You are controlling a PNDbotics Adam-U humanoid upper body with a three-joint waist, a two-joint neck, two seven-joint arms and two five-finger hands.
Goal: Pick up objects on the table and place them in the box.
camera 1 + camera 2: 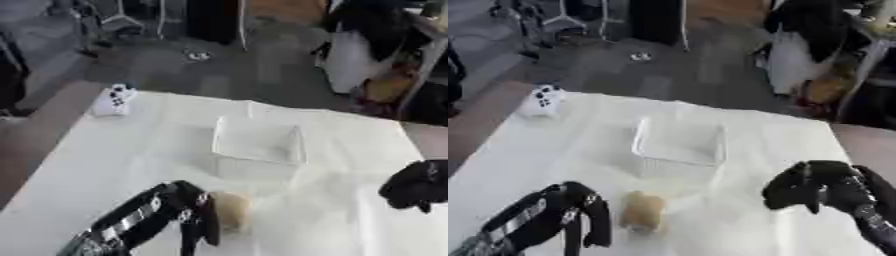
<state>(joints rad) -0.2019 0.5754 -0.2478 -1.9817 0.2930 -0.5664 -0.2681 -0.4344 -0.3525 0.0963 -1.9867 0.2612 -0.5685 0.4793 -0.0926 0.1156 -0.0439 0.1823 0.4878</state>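
Tan and rounded, the bread roll (642, 211) lies on the white tabletop (105, 165) just in front of the clear plastic box (680, 142), which looks empty from here. Your left robot hand (584, 212) is held well above the table, to the left of the roll, fingers curled over and tips pointing down; I can't see them closed around it, and they don't touch it. Your right robot hand (820, 190) sits off to the right, well apart from the roll, fingers curled and holding nothing. You seem to be at the reach-and-grasp step, with nothing boxed yet. Next you'll likely need to wrap the left fingers around the roll, lift it clear, and carry it forward over the box's near wall. A white controller (115, 100) rests at the far left corner.
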